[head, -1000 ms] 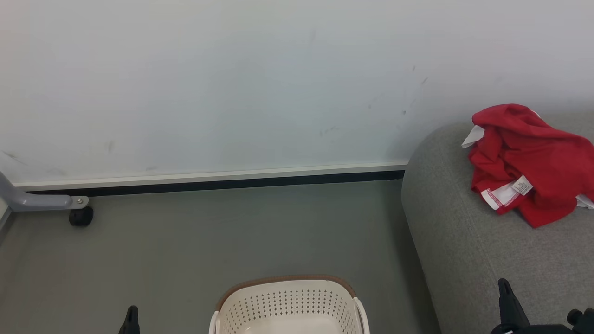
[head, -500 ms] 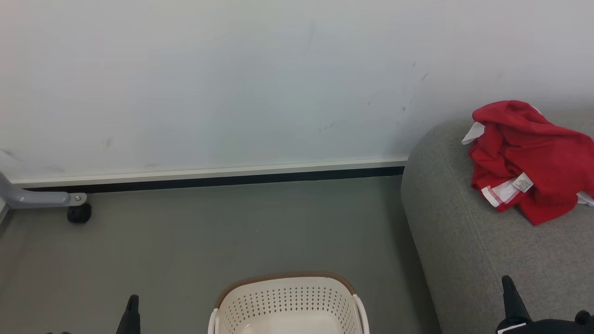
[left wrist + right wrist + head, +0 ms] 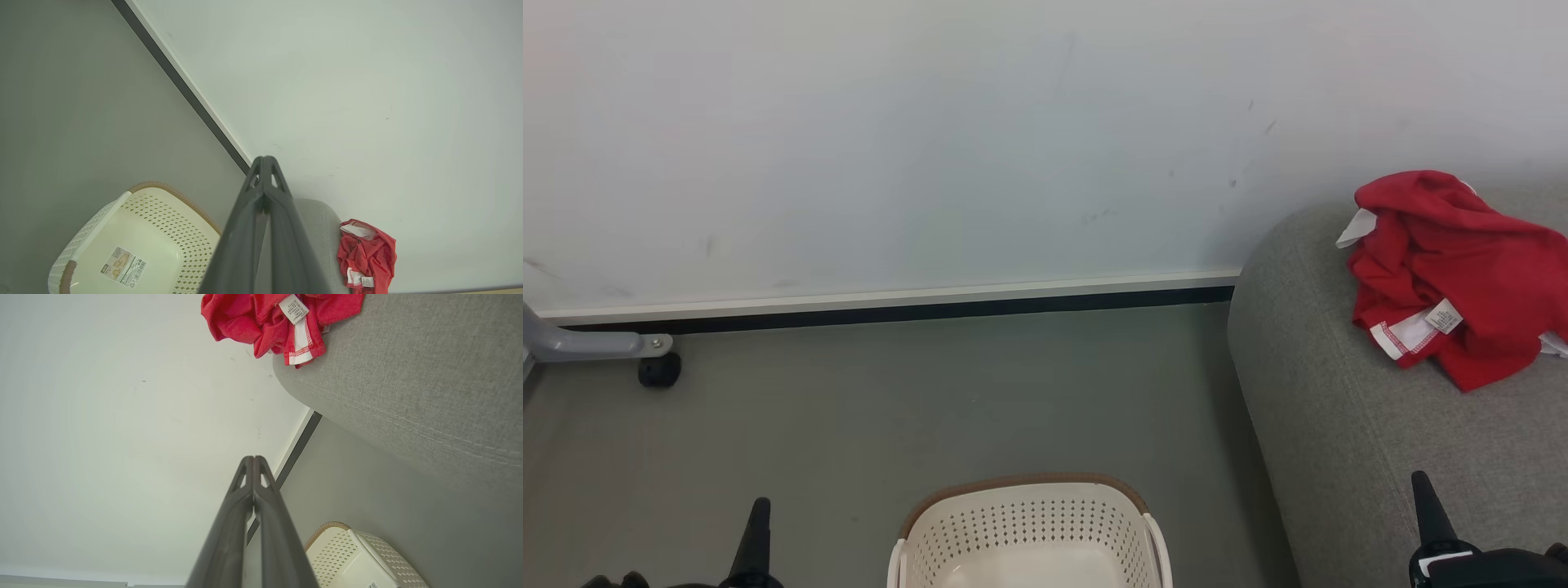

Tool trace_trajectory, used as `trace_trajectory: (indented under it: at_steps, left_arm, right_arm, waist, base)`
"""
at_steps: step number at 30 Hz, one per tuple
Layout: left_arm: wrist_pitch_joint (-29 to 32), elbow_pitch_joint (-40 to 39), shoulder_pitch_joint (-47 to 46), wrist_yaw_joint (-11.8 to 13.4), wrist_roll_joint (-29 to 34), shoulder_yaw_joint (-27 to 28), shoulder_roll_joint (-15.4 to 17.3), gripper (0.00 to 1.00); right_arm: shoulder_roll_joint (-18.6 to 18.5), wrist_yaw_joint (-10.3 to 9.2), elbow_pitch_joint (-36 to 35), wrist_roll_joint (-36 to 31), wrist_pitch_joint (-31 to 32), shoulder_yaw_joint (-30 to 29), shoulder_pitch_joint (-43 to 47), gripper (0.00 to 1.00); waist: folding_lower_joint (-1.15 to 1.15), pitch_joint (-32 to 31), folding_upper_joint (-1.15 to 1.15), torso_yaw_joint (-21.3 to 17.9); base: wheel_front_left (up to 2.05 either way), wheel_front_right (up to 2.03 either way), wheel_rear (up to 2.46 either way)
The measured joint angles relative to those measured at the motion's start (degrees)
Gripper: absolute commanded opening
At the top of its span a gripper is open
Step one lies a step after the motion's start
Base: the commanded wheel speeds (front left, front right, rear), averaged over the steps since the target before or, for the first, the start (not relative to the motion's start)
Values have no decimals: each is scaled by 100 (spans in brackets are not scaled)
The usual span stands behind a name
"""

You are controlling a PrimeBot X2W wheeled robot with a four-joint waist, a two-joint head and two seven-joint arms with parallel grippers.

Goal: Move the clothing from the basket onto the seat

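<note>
Crumpled red clothing (image 3: 1454,278) lay on the grey seat (image 3: 1339,441) at the right of the head view, beside a pale wall (image 3: 931,147). The cream basket (image 3: 1029,527) stood on the grey floor (image 3: 890,408) at bottom centre, well apart from the clothing. The left gripper (image 3: 758,523) at lower left and the right gripper (image 3: 1425,500) at lower right each had jaws pressed together, touching neither.

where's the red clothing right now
In the head view the clothing lies crumpled on the grey seat at the upper right, near the wall, apart from the basket on the floor.
</note>
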Motion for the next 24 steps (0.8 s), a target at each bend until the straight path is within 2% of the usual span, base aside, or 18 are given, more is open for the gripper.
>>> trace_trajectory:
  at_steps: [24]
  left_arm:
    - [432, 188, -423, -304, -1552, 277, -187, 0]
  right_arm:
    - [191, 304, 204, 1564, 423, -456, -269, 0]
  waist:
    - [0, 110, 0, -22]
  base:
    - [0, 0, 0]
